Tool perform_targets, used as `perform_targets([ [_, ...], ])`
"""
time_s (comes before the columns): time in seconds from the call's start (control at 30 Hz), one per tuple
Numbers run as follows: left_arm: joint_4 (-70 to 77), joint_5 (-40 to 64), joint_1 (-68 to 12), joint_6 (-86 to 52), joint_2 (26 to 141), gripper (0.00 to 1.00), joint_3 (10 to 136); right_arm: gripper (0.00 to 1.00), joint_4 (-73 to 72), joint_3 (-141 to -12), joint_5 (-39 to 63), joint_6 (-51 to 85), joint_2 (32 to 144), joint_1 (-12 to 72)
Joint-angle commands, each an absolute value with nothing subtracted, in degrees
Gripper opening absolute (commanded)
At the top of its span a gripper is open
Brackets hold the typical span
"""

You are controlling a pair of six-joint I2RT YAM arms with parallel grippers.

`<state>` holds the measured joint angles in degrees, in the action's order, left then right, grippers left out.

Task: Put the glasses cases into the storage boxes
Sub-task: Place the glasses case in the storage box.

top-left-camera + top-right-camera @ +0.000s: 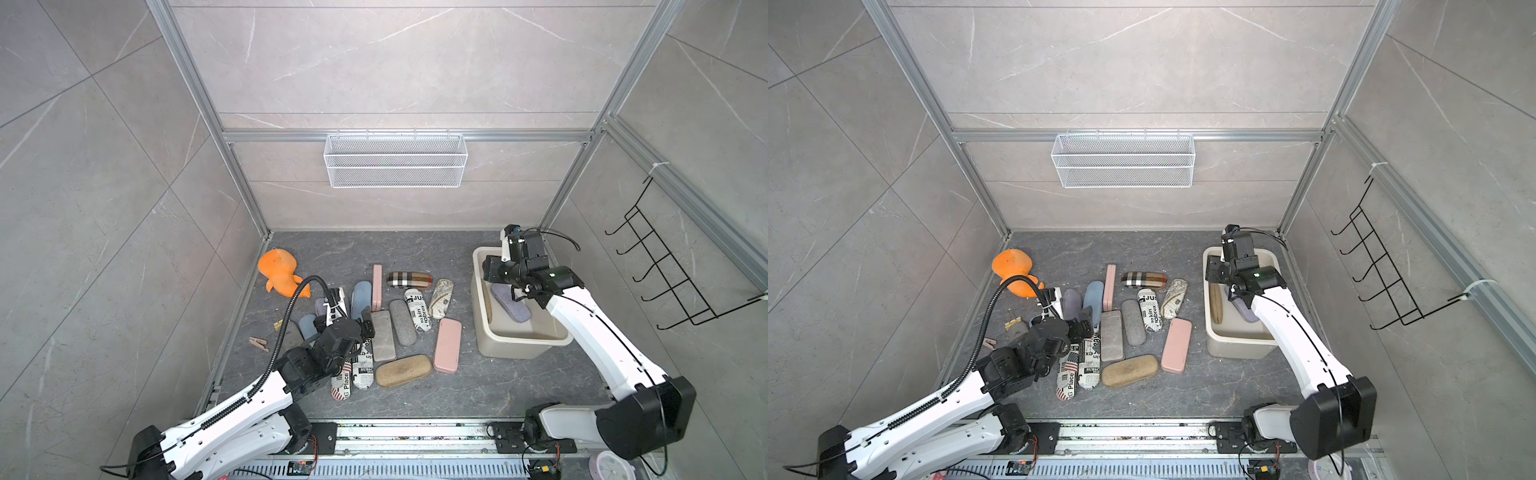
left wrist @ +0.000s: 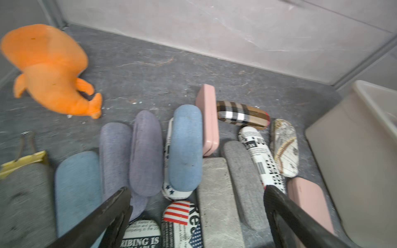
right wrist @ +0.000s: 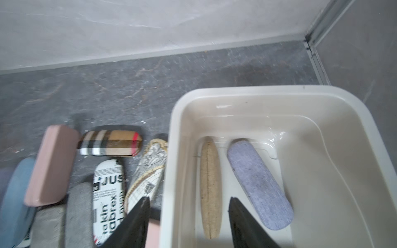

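The left gripper (image 2: 196,189) hangs well above the pile of cases (image 1: 382,332) with its jaws spread wide and nothing between them. I judge the spread is meant to straddle one case across its narrow width. The blue case (image 2: 185,148) lies just ahead of it, riding on top of a newsprint one, so it looks the easiest to lift clear.

The right gripper (image 3: 189,198) hovers over the left wall of the tub (image 3: 236,90) with its jaws parted and empty. Two cases lie inside the tub. A tan case (image 3: 210,189) stands on its long edge close to the wall, and a lilac case (image 3: 260,186) lies flat and slanted beside it. The two do not seem to touch, though the angle leaves some doubt. Most of the tub's bottom is bare, so there is room for many more, and by my count the job is barely begun.

All the other cases sit on the floor (image 1: 415,253), packed side by side and partly overlapping. The floor is dark grey and stone-patterned, dusty in spots. Pale marbled walls (image 1: 395,62) stand in an aluminium frame (image 1: 232,166). A mesh basket (image 1: 395,160) hangs on the back wall and a black wire rack (image 1: 665,270) on the side wall. An orange plush (image 1: 280,276) and a clip (image 2: 23,161) lie beside the pile; neither belongs in the tub.
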<state>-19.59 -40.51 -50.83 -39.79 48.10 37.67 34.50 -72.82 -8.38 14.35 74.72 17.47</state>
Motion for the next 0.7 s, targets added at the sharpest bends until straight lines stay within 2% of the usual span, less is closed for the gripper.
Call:
perform_targets([
  [0.0, -30.3, -46.1, -48.4, -47.6, 47.9, 0.98, 39.5, 0.61, 36.3, -74.1, -11.1, 13.6, 73.7, 22.2],
  [0.1, -32.0, -39.9, -41.7, -50.0, 47.7, 0.97, 38.2, 0.6, 37.3, -75.1, -13.0, 16.6, 74.0, 24.8],
  [0.27, -30.1, -24.5, -30.0, -46.4, 49.5, 0.95, 37.3, 0.65, 34.9, -72.9, -8.6, 14.6, 72.6, 26.1],
  [0.37, -27.1, -19.6, -28.3, -41.7, 51.8, 0.95, 38.2, 0.69, 34.3, -72.2, -7.2, 13.6, 71.9, 26.6],
  [0.5, -25.1, -11.0, -27.9, -36.9, 61.2, 0.93, 43.9, 0.72, 33.8, -71.4, -6.9, 13.3, 71.6, 26.8],
  [0.67, -25.3, -8.5, -28.0, -32.7, 74.3, 0.91, 51.3, 0.74, 33.4, -70.0, -7.6, 13.6, 70.8, 27.0],
])
